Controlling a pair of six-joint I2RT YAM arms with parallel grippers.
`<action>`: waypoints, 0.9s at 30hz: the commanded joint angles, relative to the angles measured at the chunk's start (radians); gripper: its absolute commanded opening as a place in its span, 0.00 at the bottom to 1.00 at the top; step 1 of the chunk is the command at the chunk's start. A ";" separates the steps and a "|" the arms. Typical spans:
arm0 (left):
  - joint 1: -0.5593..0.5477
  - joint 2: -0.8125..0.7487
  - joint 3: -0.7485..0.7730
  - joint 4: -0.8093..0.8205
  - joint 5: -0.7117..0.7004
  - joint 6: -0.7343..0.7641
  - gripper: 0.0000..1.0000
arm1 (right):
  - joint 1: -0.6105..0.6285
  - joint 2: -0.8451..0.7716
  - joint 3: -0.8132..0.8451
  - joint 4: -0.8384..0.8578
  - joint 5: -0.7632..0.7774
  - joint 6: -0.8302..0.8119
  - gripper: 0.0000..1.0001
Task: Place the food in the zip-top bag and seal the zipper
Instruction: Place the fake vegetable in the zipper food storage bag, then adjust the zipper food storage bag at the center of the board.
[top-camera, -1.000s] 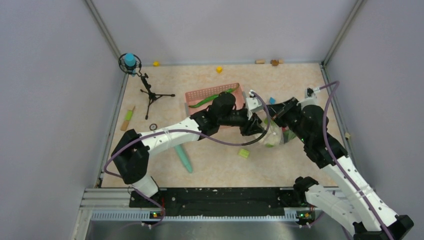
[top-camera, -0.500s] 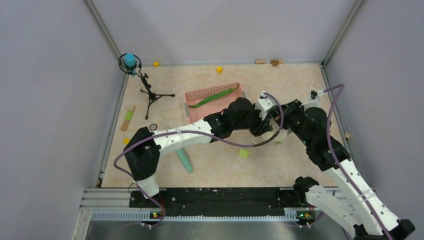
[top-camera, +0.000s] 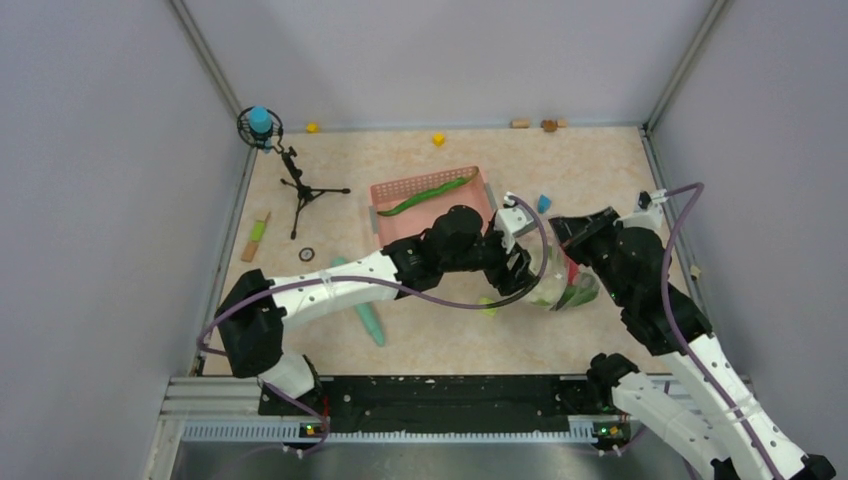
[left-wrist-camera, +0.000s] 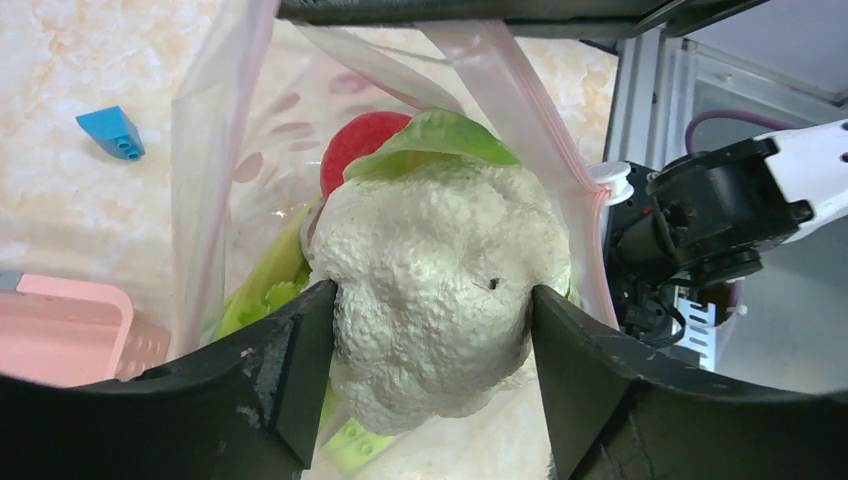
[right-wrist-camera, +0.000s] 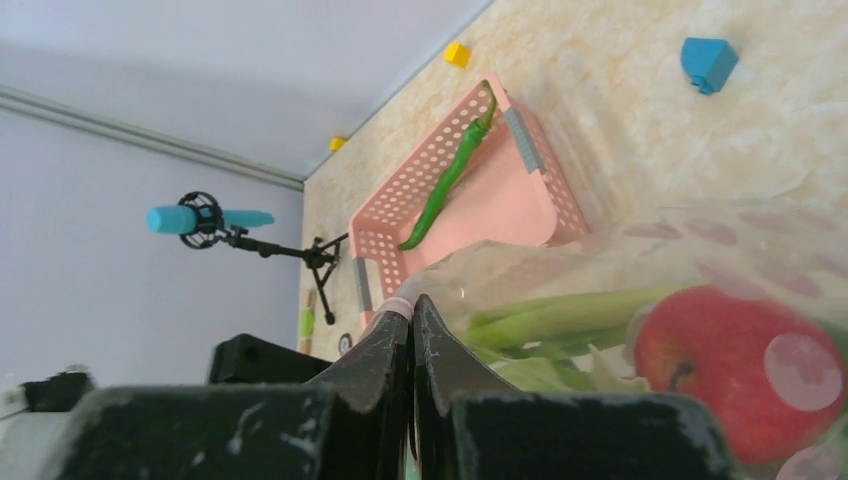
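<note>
left jaws straddle cauliflower (left-wrist-camera: 430, 290) in bag (left-wrist-camera: 215, 150), grip unclear; right jaws pinch zipper (right-wrist-camera: 397, 303).

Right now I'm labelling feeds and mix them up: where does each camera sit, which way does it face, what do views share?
Top: above and behind the bases, facing down on the table; both arms show, left gripper and right gripper meeting at the bag.
Left wrist: on the left arm, facing down into the bag; its fingers flank the cauliflower.
Right wrist: on the right arm, facing low across the table toward the basket; its shut fingers pinch the bag.
Shared: both wrist views show apple, blue block, basket.
</note>
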 joint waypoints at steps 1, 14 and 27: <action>0.001 -0.106 -0.028 -0.003 -0.005 -0.054 0.74 | 0.002 -0.038 -0.016 0.062 0.110 -0.037 0.00; 0.000 -0.268 -0.106 -0.051 -0.197 -0.199 0.96 | 0.002 -0.048 -0.018 0.082 0.089 -0.096 0.00; 0.049 -0.172 -0.007 -0.283 -0.597 -0.519 0.86 | 0.003 -0.044 -0.041 0.137 0.029 -0.118 0.00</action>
